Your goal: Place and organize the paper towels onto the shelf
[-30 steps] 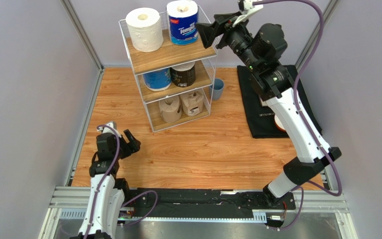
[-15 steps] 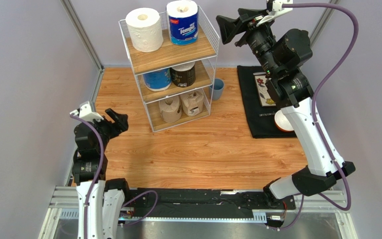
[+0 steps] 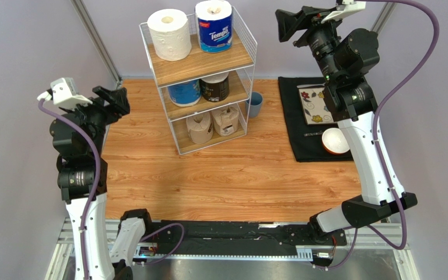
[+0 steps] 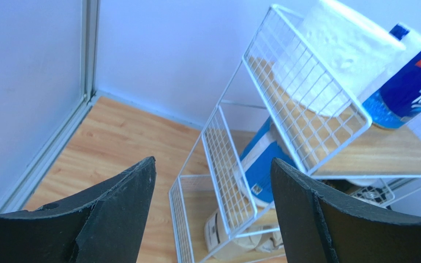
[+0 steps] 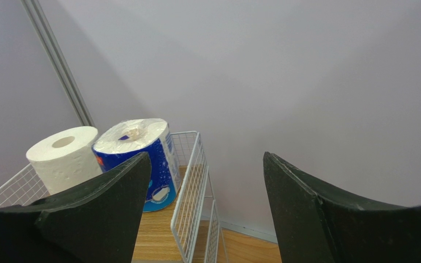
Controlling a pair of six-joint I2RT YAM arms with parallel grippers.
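Observation:
The shelf stands at the back of the table with paper towels on all three tiers. A white roll and a blue-wrapped roll sit on top. Another blue roll and a dark roll share the middle tier. Two brown-paper rolls fill the bottom. My left gripper hangs open and empty left of the shelf, facing it. My right gripper is open and empty, high up to the right of the top tier, looking at the blue roll.
A blue cup stands on the table just right of the shelf. A black mat at the right holds a white bowl and a patterned card. Grey walls close in on the left, right and back.
The left arm has risen from low over the table to beside the shelf's left side. The right gripper has drawn back to the right, away from the top tier.

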